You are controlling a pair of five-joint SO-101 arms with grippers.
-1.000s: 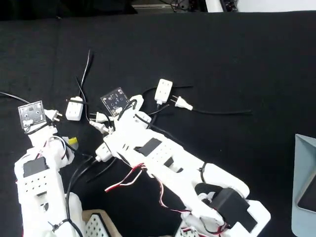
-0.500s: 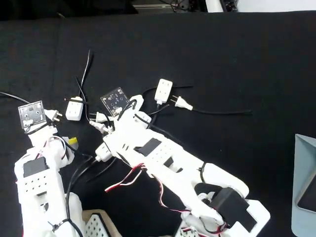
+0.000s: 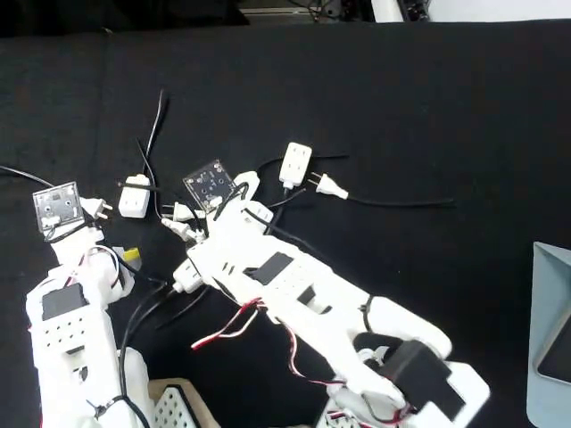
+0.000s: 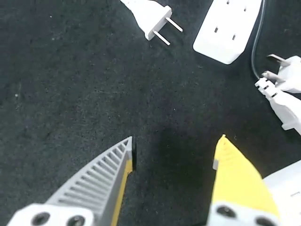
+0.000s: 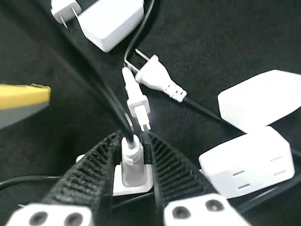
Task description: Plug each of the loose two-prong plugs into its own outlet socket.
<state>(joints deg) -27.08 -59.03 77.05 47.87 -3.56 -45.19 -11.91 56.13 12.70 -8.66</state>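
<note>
Currently, right gripper (image 5: 132, 140): ribbed black jaws pinched on smooth white plug (image 5: 132, 165). Left gripper (image 4: 176, 141): yellow-lined jaws wide apart, empty, over felt-like black worktop (image 4: 70, 80).

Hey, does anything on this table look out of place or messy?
Nothing looks damaged, but the black cords are tangled; one lies across the outlet socket nearest the left hand. A loose plug lies unplugged beside another socket. The right hand grips a white plug.

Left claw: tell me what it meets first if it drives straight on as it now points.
Probably the bare black table cover, ahead of the open left claw. A loose two-prong plug and a white outlet socket lie farther on, off that line; depth is unclear.
</note>
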